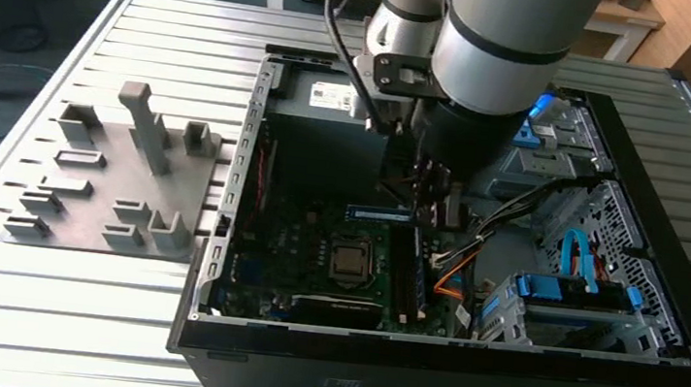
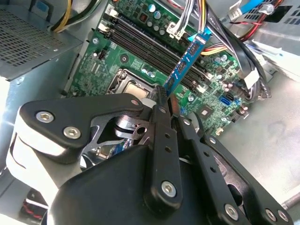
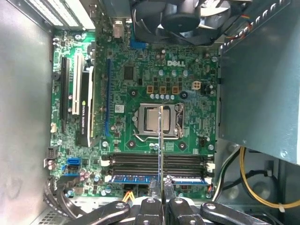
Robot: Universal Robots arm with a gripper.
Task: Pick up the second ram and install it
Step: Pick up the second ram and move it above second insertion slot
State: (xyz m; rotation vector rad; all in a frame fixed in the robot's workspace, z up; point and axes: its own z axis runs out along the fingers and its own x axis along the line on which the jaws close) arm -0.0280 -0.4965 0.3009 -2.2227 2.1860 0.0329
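Scanning the exterior view's left to right, you find the grey holder block point(image 1: 109, 215), then the open case point(image 1: 226, 239), where the gripper point(image 2: 165, 101) is clamped on one end of the second ram point(image 2: 185, 63) above the motherboard point(image 1: 295, 237). Item reads light, stiff, fragile: your grip belongs on its flat faces, off the contacts.

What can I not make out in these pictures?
- First wrist view: the second ram stands edge-on, so its chips and label are hidden.
- Second wrist view: the gripper covers the second ram's held end.
- Exterior view: the arm hides part of the motherboard.
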